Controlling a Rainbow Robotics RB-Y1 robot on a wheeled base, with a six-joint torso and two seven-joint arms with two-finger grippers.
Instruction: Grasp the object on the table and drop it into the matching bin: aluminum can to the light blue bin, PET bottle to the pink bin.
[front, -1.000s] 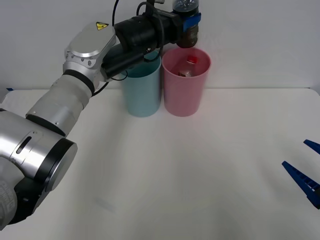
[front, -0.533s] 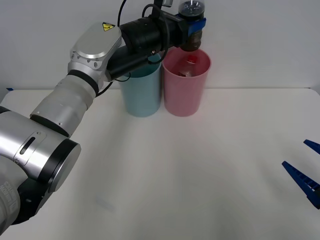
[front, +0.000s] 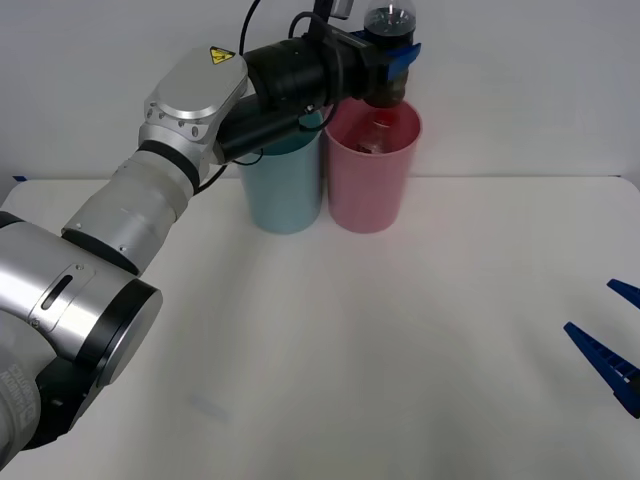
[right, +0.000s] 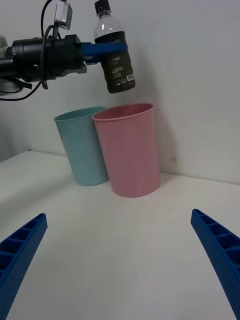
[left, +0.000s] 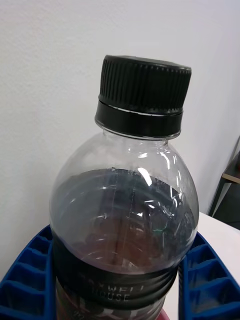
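My left gripper (front: 392, 52) is opening around the PET bottle (front: 385, 62), a small clear bottle with a black cap, dark brown liquid and a dark label. It hangs upright in the air just above the rim of the pink bin (front: 371, 164). From the right wrist, the PET bottle (right: 114, 51) is over the pink bin (right: 130, 150), slightly toward its light-blue-bin side. In the left wrist view the PET bottle (left: 125, 215) sits between my blue fingers (left: 27, 280). The light blue bin (front: 285, 185) stands touching the pink one on its left. My right gripper (front: 606, 358) is held open above the table's right edge.
A red-capped bottle (front: 377, 135) lies inside the pink bin. Both bins stand at the back of the white table (front: 380, 340), close to the wall. The left arm (front: 150, 190) reaches across above the light blue bin.
The left gripper has carried the bottle a little to the right, further over the pink bin's opening. The right arm has not moved.
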